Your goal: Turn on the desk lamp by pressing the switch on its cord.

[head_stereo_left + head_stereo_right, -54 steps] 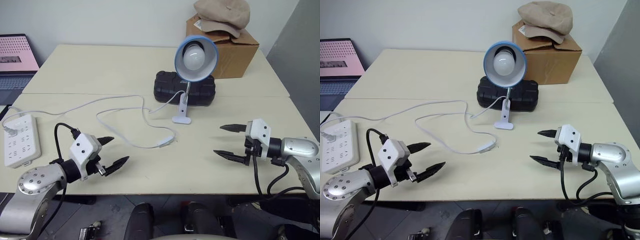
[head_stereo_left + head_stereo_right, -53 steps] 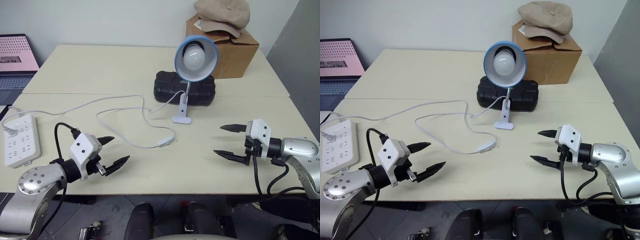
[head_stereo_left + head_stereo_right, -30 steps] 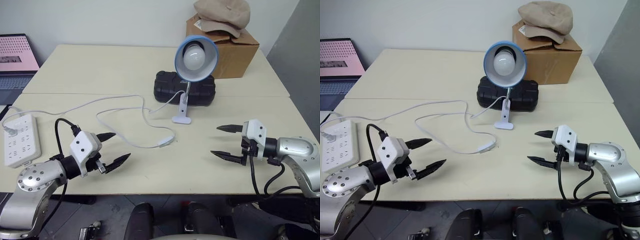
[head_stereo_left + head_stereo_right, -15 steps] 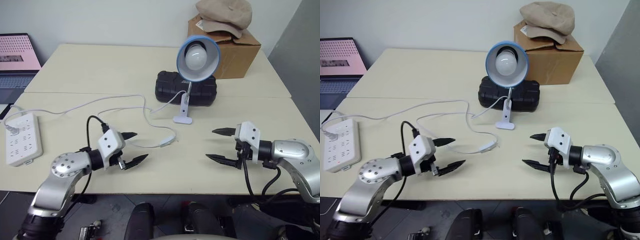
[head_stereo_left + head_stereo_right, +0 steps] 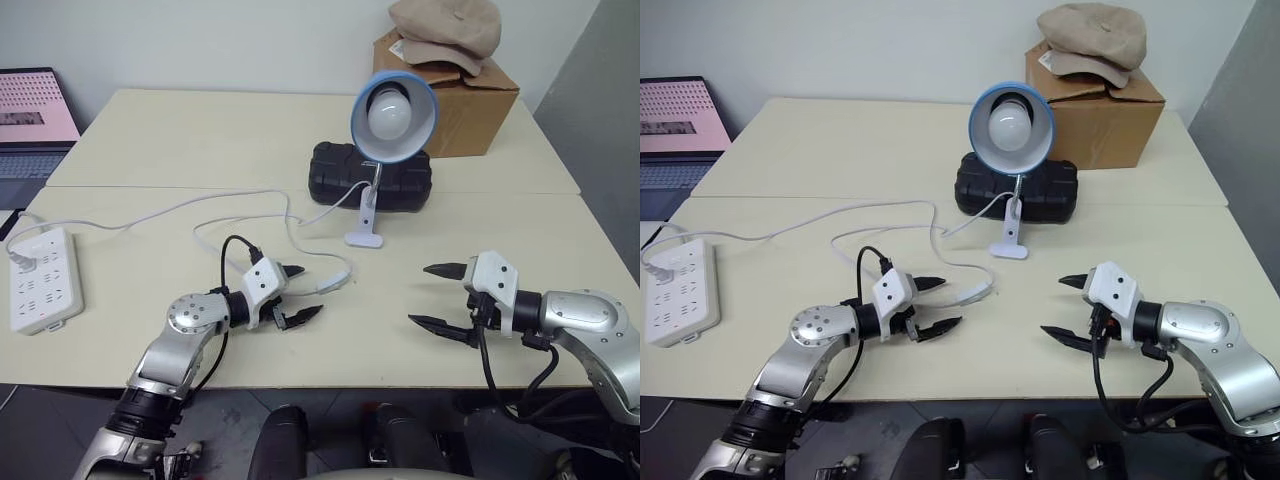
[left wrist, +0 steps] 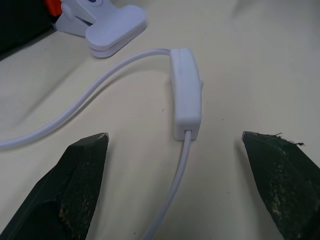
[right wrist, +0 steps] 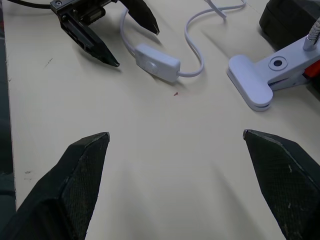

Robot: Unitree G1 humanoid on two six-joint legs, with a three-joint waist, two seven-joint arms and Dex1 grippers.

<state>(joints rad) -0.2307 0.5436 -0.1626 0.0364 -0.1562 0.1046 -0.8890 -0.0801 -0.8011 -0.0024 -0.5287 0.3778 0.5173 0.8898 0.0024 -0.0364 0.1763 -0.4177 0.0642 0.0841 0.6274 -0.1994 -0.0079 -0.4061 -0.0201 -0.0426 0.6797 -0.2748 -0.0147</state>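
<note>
The desk lamp (image 5: 392,100), with a light-blue shade and an unlit white bulb, stands on its white clip base (image 5: 363,238) mid-table. Its white cord (image 5: 230,200) loops across the table to the left. The small white switch (image 5: 333,283) lies on the cord in front of the base. My left gripper (image 5: 305,292) is open, just left of the switch, its tips level with the switch's near end (image 6: 186,95). My right gripper (image 5: 422,295) hangs open to the right of the switch, well apart from it and facing it (image 7: 157,62).
A black case (image 5: 370,175) sits behind the lamp. At the back right, a cardboard box (image 5: 470,100) carries a cap (image 5: 445,25). A white power strip (image 5: 40,280) lies at the left edge, with a laptop (image 5: 35,110) beyond it.
My left gripper has travelled right and forward across the table, from the near left up to the switch, staying open. The right gripper has barely shifted.
</note>
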